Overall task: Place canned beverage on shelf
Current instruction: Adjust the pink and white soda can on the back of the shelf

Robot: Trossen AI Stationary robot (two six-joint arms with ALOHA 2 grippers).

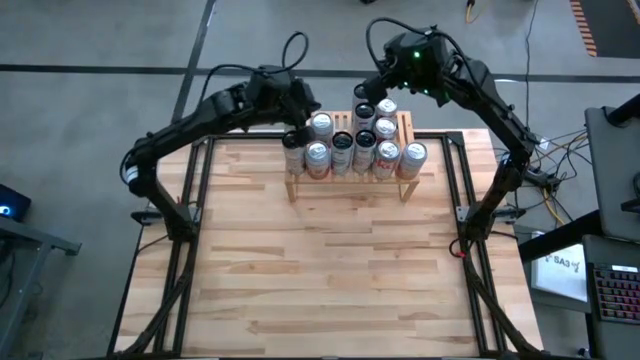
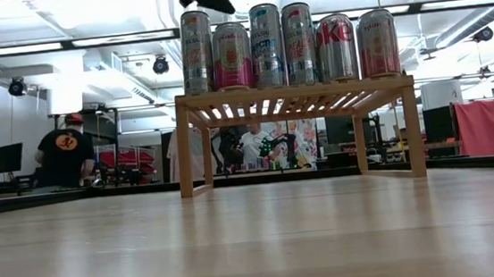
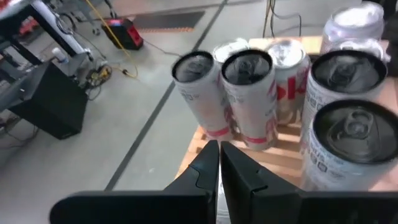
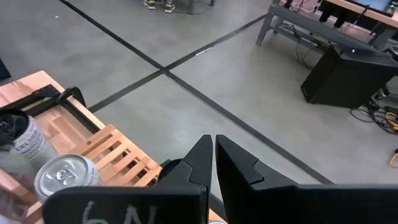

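High view, table seen from above. At about 11 o'clock of the light wooden tabletop [image 1: 330,270], the left gripper [image 1: 296,135] hangs above the left end of the small slatted natural-wood shelf [image 1: 403,188]; its dark fingers [image 3: 199,171] are pressed together and hold nothing. Between the two arms, at 12 o'clock, the shelf carries a cluster of upright aluminium beverage cans [image 1: 341,146] with silver or black tops, in red, pink, teal and white liveries, filling most of its width. In the low view six cans show side by side along the front, all standing level on the slats, with both grippers raised clear above them. At about 1 o'clock, the right gripper [image 1: 368,92] sits above the back of the shelf, fingers [image 4: 202,163] likewise drawn shut and empty. No can is visible on the bare tabletop or in either hand. By this evidence, the placing appears complete or nearly so: every visible can is on the shelf, and what remains seems only for the arms to draw away.
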